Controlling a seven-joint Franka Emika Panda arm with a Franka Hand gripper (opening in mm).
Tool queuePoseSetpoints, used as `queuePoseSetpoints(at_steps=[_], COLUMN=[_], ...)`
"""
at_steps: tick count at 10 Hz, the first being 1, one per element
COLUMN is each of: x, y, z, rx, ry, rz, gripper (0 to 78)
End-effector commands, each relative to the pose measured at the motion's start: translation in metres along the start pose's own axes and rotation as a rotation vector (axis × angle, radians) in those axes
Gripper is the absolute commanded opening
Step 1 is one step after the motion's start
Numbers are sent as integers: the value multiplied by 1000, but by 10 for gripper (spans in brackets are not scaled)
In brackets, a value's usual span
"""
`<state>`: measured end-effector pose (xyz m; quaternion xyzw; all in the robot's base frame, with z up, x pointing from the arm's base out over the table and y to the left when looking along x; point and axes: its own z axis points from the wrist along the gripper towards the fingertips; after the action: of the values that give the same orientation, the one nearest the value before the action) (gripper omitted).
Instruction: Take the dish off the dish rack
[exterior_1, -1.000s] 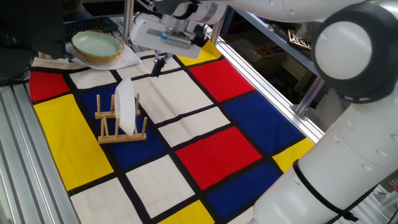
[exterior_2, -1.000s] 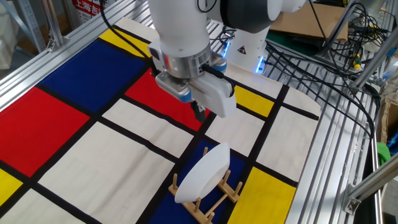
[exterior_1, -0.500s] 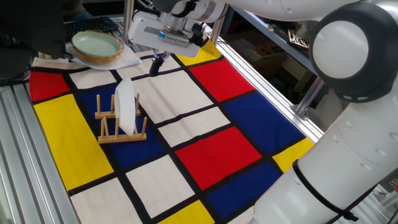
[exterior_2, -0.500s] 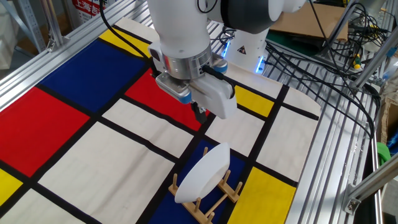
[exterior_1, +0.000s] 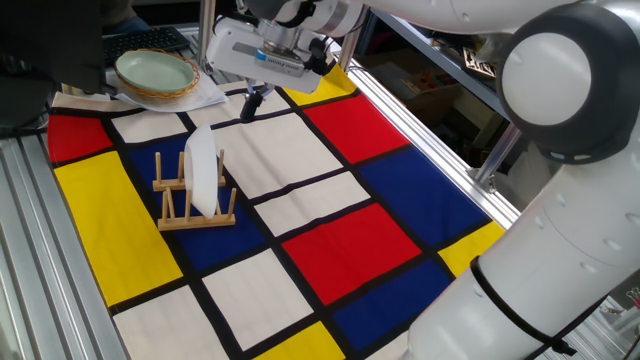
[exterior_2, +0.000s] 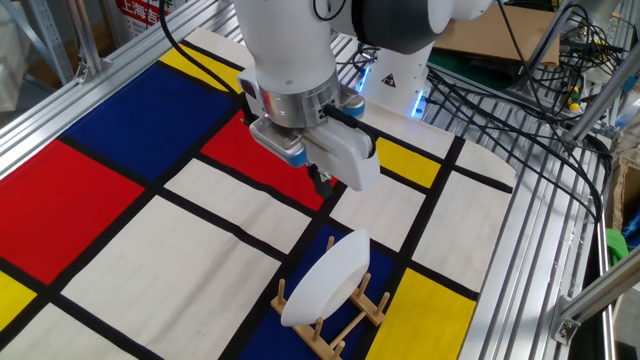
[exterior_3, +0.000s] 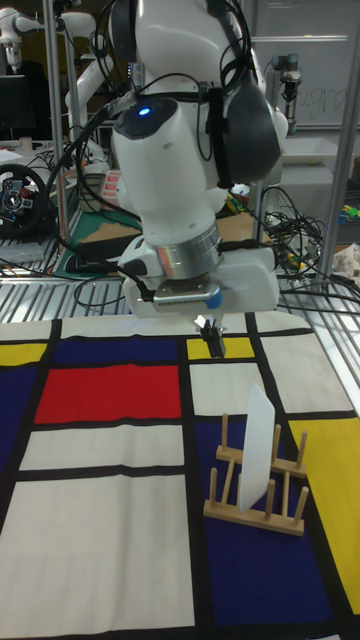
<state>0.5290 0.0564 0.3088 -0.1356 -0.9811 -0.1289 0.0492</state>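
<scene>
The dish (exterior_1: 203, 170), a glossy white oval plate, stands on edge between the pegs of the small light-wood dish rack (exterior_1: 196, 217) on a blue square of the checked cloth. The other fixed view shows the dish (exterior_2: 325, 278) leaning in the rack (exterior_2: 346, 322), and the tall view shows the dish (exterior_3: 258, 446) and rack (exterior_3: 250, 519) side on. My gripper (exterior_1: 252, 104) hangs above the cloth behind the rack, apart from the dish. Its dark fingers point down, close together, holding nothing (exterior_2: 321, 184) (exterior_3: 209, 328).
A pale green bowl in a wicker tray (exterior_1: 156, 72) sits on papers at the far left corner. Aluminium rails (exterior_1: 430, 130) border the cloth. The robot base and cables (exterior_2: 470, 70) stand beyond the cloth's far edge.
The gripper has not moved. The dish and rack have not moved.
</scene>
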Motion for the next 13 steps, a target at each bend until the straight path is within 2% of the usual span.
queuePoseSetpoints(at_steps=[1,2,3,10,11,13], x=[-1,-1,-1,-15,-17,-18], y=[1,1,1,17,19,20], z=[-2,-2,-2,29,35,38], rx=[-24,-33,-58,-65,-72,-92], ry=[12,19,27,-2,-8,0], rz=[6,6,21,10,5,0], gripper=[0,0,0,0,0,0])
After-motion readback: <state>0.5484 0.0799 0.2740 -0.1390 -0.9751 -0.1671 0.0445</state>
